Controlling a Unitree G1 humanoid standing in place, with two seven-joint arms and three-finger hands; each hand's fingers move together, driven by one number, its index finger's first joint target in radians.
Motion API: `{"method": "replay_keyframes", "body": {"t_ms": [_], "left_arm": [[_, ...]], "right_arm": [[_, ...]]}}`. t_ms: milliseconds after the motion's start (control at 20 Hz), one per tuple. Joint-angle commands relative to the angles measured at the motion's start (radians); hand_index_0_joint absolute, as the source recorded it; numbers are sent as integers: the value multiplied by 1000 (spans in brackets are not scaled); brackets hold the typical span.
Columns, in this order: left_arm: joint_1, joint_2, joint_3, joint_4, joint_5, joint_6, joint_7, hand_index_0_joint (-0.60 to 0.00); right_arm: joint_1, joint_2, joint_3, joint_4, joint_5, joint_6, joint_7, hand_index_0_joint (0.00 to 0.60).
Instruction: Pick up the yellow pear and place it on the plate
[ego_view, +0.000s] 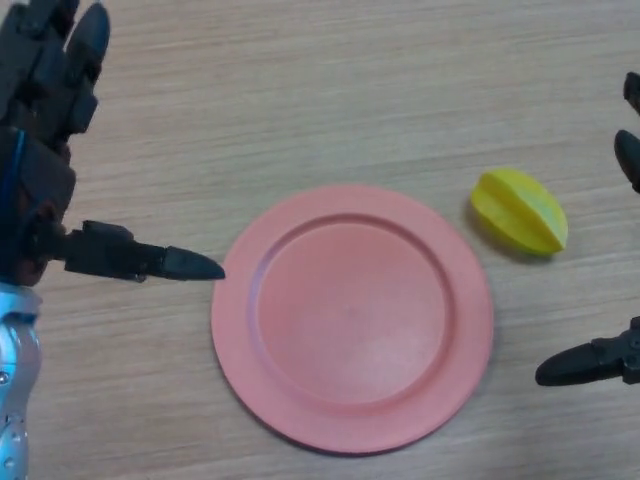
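A yellow ridged fruit (519, 211) lies on the wooden table just right of the pink plate (352, 318), a small gap between them. The plate sits in the middle and holds nothing. My left hand (48, 120) is at the left edge, fingers straight and pointing away, its thumb (150, 262) stretched toward the plate's left rim without touching it. My right hand (600, 362) shows only at the right edge: its thumb low down and two fingertips higher up, spread apart on either side of the fruit's height. It holds nothing.
The wooden table (330, 90) stretches bare behind the plate and along the front. No other objects show.
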Motion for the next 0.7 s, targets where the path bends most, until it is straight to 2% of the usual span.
{"method": "replay_keyframes", "body": {"t_ms": [50, 150, 350, 500, 700], "left_arm": [[-15, 33, 33, -67, -12, -43, -34, 0], [5, 29, 29, -92, -18, 38, -69, 0], [31, 11, 21, -121, 13, 98, -70, 0], [30, 12, 21, -134, 17, 138, -73, 0], [14, 16, 11, -168, 15, 203, -76, 0]], "right_arm": [[-25, -18, -25, -67, 16, -118, -40, 0], [-48, -29, -22, -70, 23, -80, -36, 0], [-62, -32, -10, -53, 28, -90, -45, 0], [-62, -26, 1, -31, 55, -114, -61, 0], [-58, -26, 25, -22, 69, -83, -38, 0]]}}
